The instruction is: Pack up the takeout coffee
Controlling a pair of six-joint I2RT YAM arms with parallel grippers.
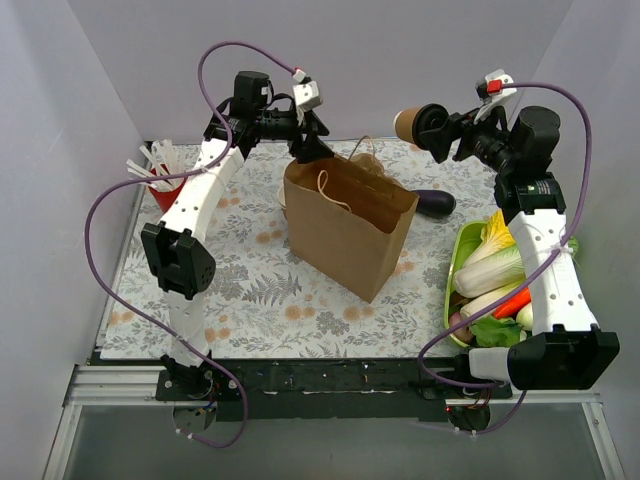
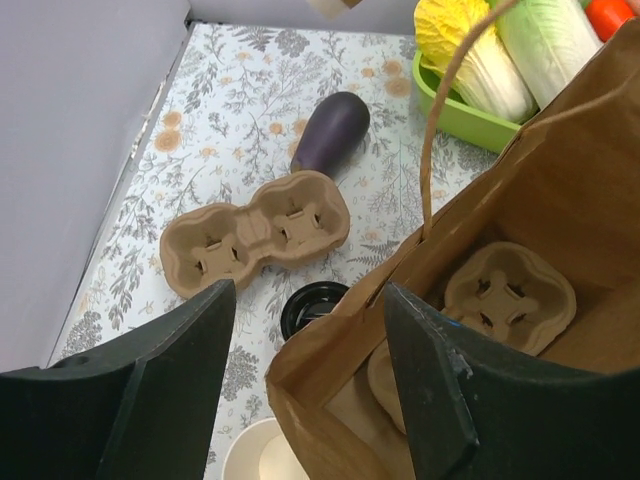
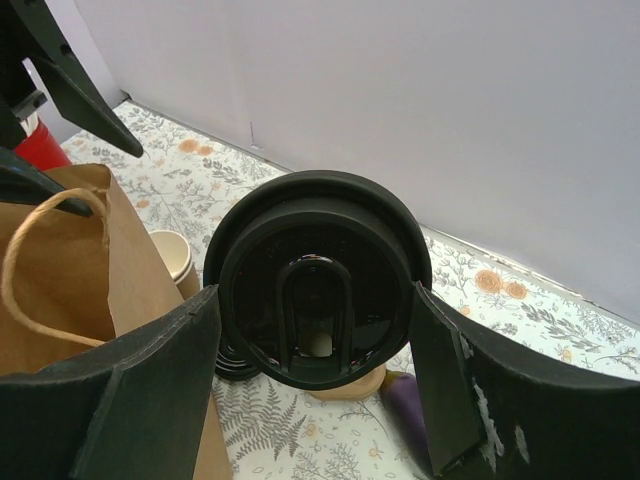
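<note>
Right gripper [image 1: 438,132] clamps cup [image 1: 407,124], black lid [image 3: 318,290] on, sideways in air right of bag [image 1: 345,225]. Left gripper [image 1: 306,148] wide open over bag rim. Carrier [image 2: 510,295] inside bag.

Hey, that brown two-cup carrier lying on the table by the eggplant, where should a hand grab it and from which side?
Take the carrier by the narrow waist between its two wells, coming from straight above, I'd say. It lies flat, wells up, and the waist is its slimmest span. The eggplant crowds one end, so a side approach looks poor.
</note>
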